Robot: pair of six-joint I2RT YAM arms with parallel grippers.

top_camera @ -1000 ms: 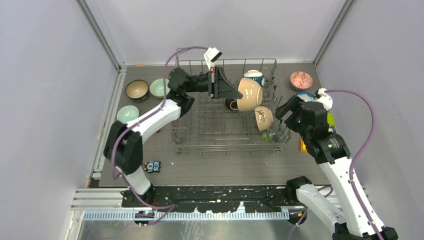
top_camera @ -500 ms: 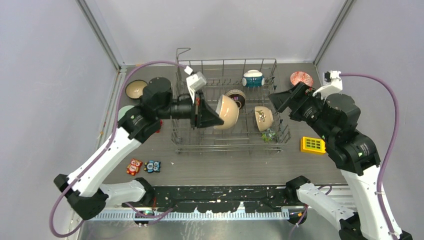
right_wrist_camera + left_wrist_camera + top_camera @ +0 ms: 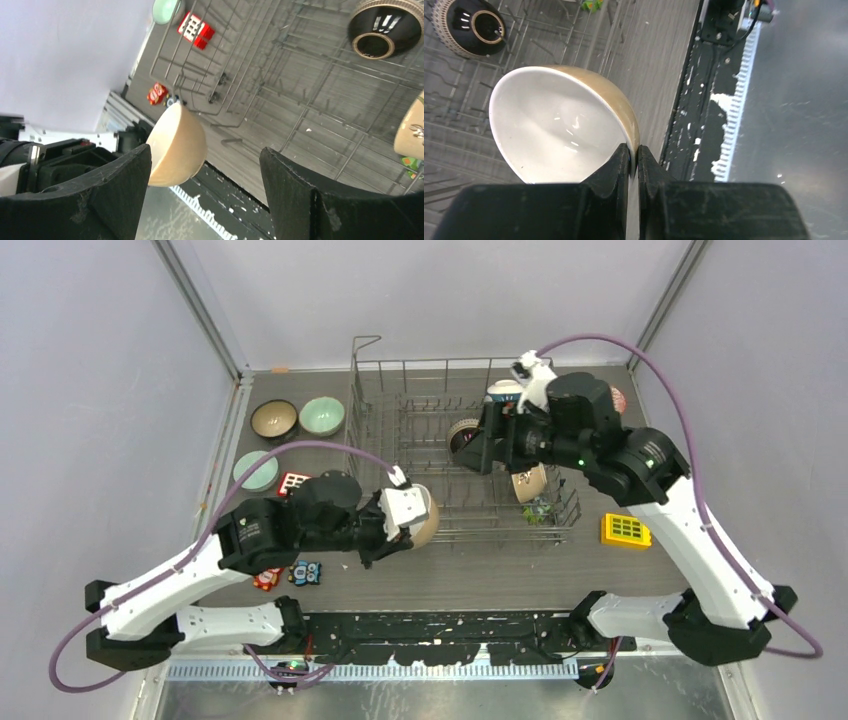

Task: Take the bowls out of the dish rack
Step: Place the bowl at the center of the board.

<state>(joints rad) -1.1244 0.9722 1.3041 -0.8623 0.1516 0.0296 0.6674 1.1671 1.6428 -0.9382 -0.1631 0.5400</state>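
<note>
My left gripper (image 3: 414,528) is shut on the rim of a plain cream bowl (image 3: 426,519), which hangs tilted over the front left corner of the dish rack (image 3: 450,364). The left wrist view shows both fingers (image 3: 621,162) pinching the rim of that cream bowl (image 3: 559,120). My right gripper (image 3: 483,450) hovers open and holds nothing, over the rack's back right part, close to a dark brown bowl (image 3: 462,432). A teal-and-white bowl (image 3: 504,390) and a patterned cream bowl (image 3: 530,481) also sit in the rack. In the right wrist view the right gripper (image 3: 205,155) points at an empty part of the rack, with the dark brown bowl (image 3: 385,27) off at the upper right.
Left of the rack stand a brown bowl (image 3: 273,418) and two pale green bowls (image 3: 322,415), (image 3: 256,470). A red patterned bowl (image 3: 616,400) is half hidden at back right. A red block (image 3: 292,483), owl figures (image 3: 306,572) and a yellow block (image 3: 626,529) lie on the mat.
My left arm has drawn the cream bowl back from above the rack's middle to its front left corner. My right arm has swung from beside the rack to over its back right part.
</note>
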